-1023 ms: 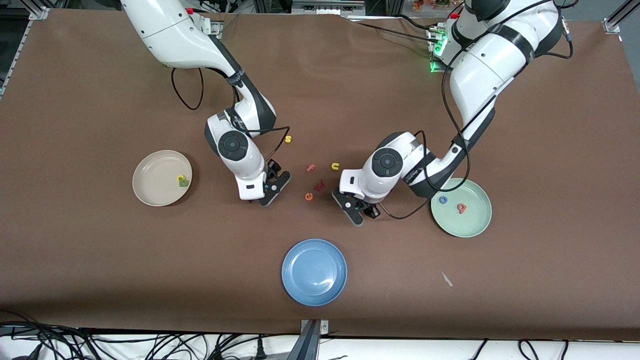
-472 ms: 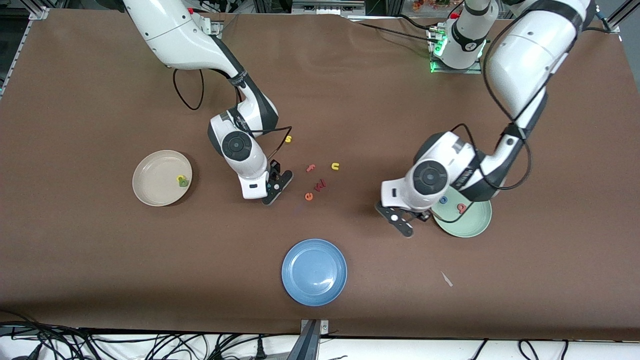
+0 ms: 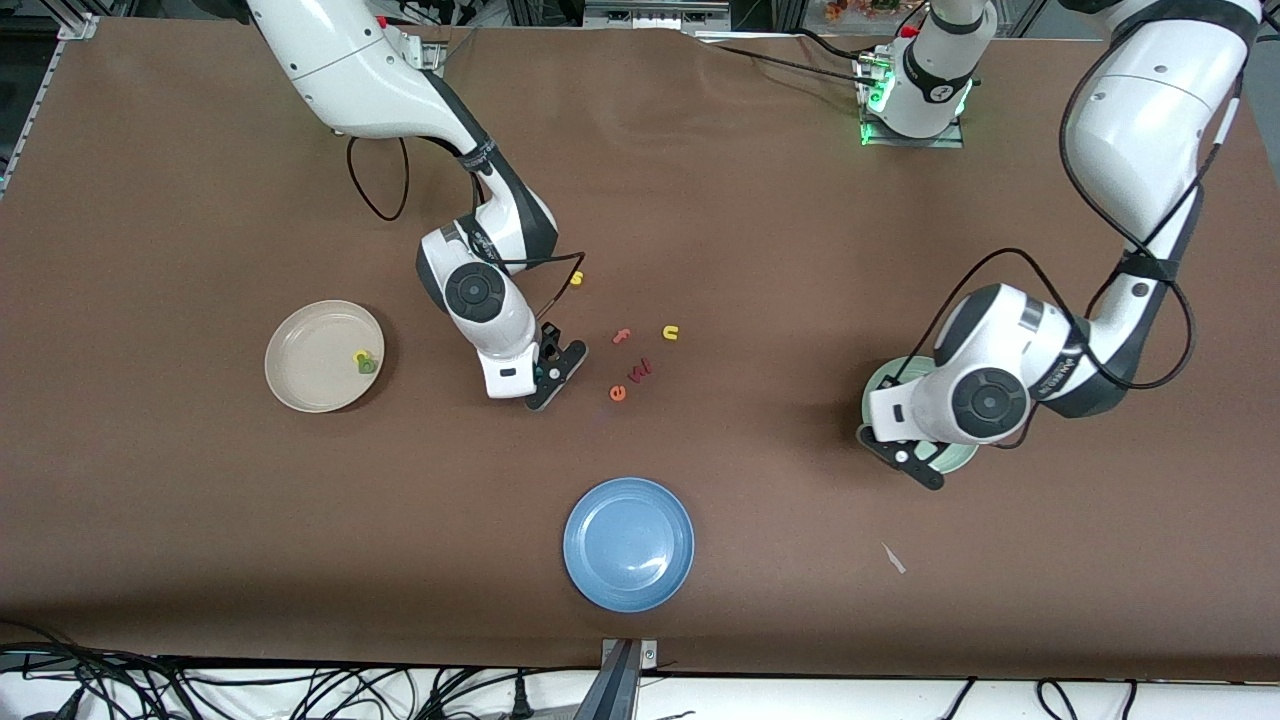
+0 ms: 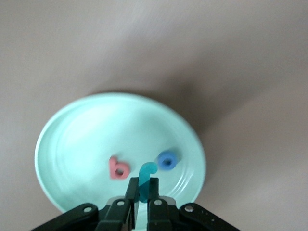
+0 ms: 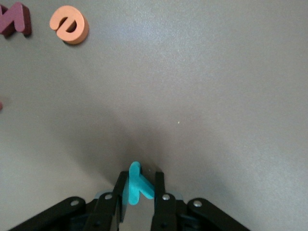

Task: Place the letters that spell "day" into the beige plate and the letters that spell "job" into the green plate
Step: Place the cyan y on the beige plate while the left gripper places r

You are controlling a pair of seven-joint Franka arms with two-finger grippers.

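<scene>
My left gripper (image 4: 142, 184) is shut on the teal j (image 4: 146, 174) and hangs over the green plate (image 4: 72, 139). A pinkish-red b (image 4: 119, 168) and a blue o (image 4: 167, 160) lie in that plate. In the front view the left gripper (image 3: 905, 462) and its wrist cover most of the green plate (image 3: 879, 379). My right gripper (image 5: 139, 178) is shut on the teal y (image 5: 136, 185), low at the table beside the loose letters, where the front view also shows the right gripper (image 3: 548, 378). The beige plate (image 3: 295, 340) holds a yellow d (image 3: 359, 355) and a green a (image 3: 368, 366).
Loose letters lie mid-table: orange e (image 3: 617, 393), maroon w (image 3: 640, 370), pink f (image 3: 622, 336), yellow u (image 3: 670, 332), yellow s (image 3: 576, 278). A blue plate (image 3: 628, 543) sits nearer the front camera. A white scrap (image 3: 893, 558) lies toward the left arm's end.
The left arm has swung with the j from beside the loose letters to over the green plate. The right gripper has shut on the y, hardly moving.
</scene>
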